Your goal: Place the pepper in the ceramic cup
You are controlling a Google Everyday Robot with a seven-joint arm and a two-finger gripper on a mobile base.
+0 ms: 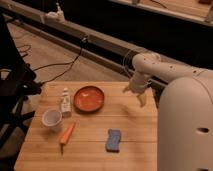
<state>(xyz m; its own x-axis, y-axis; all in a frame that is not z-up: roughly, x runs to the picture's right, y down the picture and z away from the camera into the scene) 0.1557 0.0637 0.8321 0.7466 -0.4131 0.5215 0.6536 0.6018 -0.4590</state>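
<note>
Wooden table (pixel 90 152), tool (pixel 139 98) prob. over rt

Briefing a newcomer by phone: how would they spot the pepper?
On the wooden table, look to the left, away from the gripper over its right side. The pepper lies beside the white cup, nearer the camera: slim, tapered and orange, unlike the round orange plate.

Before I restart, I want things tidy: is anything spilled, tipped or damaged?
Nothing stands out. The slim orange pepper lies flat beside the upright small white ceramic cup; the pincer hangs over the right side of the wooden table.
</note>
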